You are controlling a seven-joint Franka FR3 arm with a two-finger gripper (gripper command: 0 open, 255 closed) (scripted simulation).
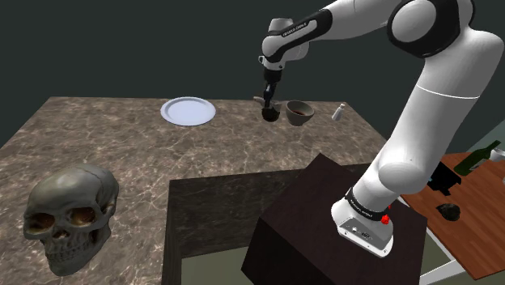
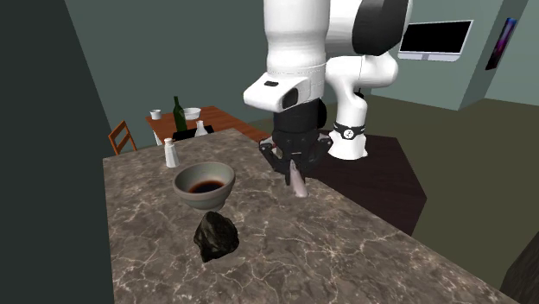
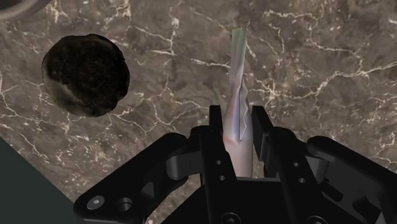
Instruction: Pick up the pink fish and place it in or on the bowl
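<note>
Wrist view — claw (image 3: 238,116) clamped on the pale fish (image 3: 236,70) over the counter (image 3: 318,63); bowl (image 2: 205,201) nearby, dark at its bottom.

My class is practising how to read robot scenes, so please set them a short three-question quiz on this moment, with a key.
1. True or false: the claw is shut on the fish.
2. What lies on the counter beside the bowl? A a cup; B a dark rock; C a knife.
3. Is the fish in the bowl yet?
Key: 1 true; 2 B; 3 no.
</note>
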